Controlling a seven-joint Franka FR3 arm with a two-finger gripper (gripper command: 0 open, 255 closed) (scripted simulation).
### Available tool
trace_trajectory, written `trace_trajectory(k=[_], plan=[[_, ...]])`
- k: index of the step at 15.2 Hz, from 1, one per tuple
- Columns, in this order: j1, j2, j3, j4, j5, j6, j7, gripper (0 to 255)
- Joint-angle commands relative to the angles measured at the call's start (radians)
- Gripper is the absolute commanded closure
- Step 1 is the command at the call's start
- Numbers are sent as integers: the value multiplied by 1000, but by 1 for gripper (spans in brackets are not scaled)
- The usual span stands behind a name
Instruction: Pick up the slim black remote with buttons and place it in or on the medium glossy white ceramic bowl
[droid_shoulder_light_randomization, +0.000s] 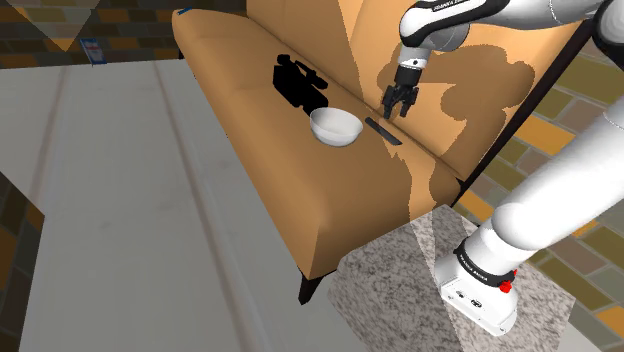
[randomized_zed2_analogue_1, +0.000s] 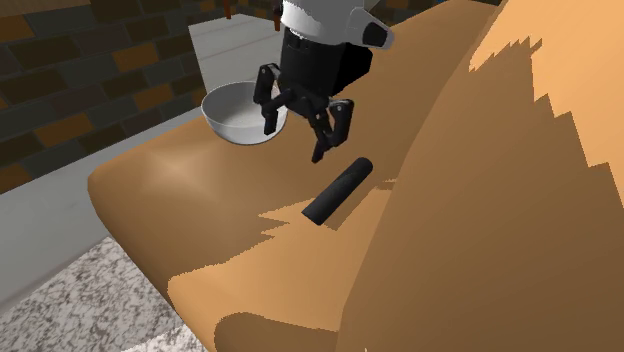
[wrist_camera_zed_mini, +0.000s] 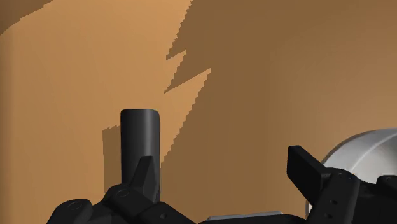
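A slim black remote (droid_shoulder_light_randomization: 383, 131) lies flat on the tan sofa seat, close to the backrest. Beside it on the seat stands a white bowl (droid_shoulder_light_randomization: 335, 127), upright and with nothing in it. My gripper (droid_shoulder_light_randomization: 397, 103) hangs open a little above the seat, over the remote's far end. In the second exterior view the gripper (randomized_zed2_analogue_1: 297, 135) sits between the bowl (randomized_zed2_analogue_1: 240, 115) and the remote (randomized_zed2_analogue_1: 338, 190), touching neither. In the wrist view the remote (wrist_camera_zed_mini: 140, 140) runs out from behind one finger (wrist_camera_zed_mini: 143, 175) and the bowl (wrist_camera_zed_mini: 362, 153) shows past the other; nothing lies between them.
A black blocky object (droid_shoulder_light_randomization: 298, 83) sits on the seat beyond the bowl. The sofa backrest (droid_shoulder_light_randomization: 470, 90) rises right behind the remote. The seat's front edge (droid_shoulder_light_randomization: 300, 200) drops to a grey floor. My stand (droid_shoulder_light_randomization: 440, 290) is at the sofa's near end.
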Motion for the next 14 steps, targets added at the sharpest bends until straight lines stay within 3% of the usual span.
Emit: trace_trajectory(k=[1,8,14], plan=[[-13,82,-16,51,21,11,-26,0],[-77,355,-45,268,97,-1,-102,0],[-72,368,-39,203,108,76,-109,0]])
